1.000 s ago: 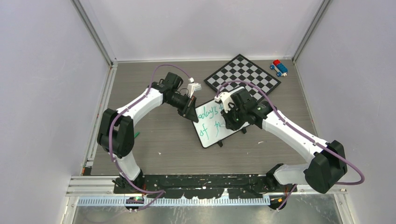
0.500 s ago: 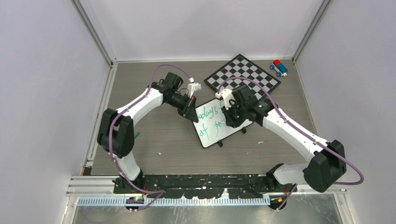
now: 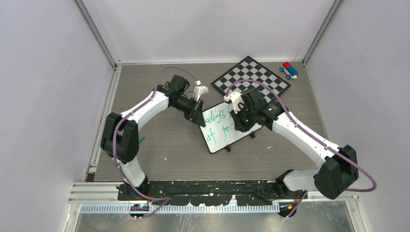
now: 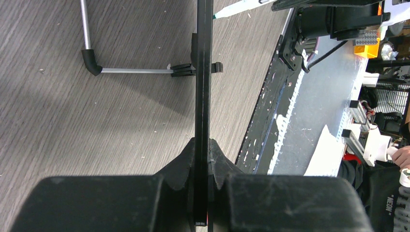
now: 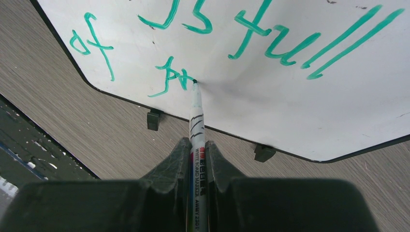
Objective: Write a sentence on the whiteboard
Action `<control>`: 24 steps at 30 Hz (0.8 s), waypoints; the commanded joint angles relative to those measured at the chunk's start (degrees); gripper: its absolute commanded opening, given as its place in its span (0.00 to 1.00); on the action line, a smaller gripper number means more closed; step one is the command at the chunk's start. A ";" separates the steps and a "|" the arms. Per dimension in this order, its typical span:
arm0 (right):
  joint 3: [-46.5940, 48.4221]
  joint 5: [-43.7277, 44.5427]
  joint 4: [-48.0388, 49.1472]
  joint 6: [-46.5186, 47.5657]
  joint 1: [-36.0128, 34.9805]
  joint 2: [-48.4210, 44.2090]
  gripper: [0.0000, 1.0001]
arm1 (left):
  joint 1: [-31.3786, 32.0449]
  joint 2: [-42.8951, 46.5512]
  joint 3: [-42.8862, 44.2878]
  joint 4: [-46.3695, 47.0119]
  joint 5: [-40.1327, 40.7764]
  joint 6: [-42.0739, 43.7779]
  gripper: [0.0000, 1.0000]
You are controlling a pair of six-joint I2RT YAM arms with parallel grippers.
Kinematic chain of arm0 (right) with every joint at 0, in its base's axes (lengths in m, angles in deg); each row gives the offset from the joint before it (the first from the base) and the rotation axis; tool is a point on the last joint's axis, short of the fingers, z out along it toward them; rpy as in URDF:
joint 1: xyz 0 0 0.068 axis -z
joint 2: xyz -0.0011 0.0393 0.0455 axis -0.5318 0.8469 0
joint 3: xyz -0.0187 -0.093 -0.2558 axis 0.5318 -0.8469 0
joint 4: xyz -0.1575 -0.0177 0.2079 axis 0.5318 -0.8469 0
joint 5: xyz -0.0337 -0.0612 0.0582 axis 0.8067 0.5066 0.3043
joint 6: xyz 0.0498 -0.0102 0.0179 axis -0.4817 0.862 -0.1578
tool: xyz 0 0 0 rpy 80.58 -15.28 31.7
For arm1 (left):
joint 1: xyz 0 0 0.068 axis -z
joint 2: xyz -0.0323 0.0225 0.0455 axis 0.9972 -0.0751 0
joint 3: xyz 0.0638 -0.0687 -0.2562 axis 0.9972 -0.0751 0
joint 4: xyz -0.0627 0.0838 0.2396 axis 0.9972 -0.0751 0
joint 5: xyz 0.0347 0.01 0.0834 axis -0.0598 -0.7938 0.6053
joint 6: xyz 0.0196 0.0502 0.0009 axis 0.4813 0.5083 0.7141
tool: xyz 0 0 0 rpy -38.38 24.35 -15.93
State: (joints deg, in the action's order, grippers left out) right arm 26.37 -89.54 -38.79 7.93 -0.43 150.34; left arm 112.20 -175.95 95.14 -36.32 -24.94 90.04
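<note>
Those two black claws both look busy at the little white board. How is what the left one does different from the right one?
The left gripper pinches the whiteboard itself, by its thin edge; the right gripper pinches a marker, not the board. The left gripper's hold seems to steady the board, while the right gripper sets the marker's tip on its face, beside the green writing. Both are black, two-fingered and shut on something.

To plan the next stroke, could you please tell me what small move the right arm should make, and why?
Probably drag the marker tip onward along the second line: the right gripper holds it on the whiteboard, where the sentence stops mid-word.
</note>
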 commanded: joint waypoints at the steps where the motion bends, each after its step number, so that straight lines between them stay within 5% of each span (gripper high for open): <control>1: 2.09 0.45 2.12 0.59 0.47 -0.76 0.00 | 0.02 0.23 0.30 0.01 3.08 0.22 0.00; 24: 1.57 -8.95 -0.66 -1.16 4.05 -3.11 0.00 | 0.00 0.15 0.31 0.06 2.93 0.35 0.00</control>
State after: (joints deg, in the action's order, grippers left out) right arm 26.48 -96.21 -39.54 7.58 3.09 148.79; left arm 112.20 -175.95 95.14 -36.32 -24.94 90.09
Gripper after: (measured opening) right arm 0.176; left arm 0.073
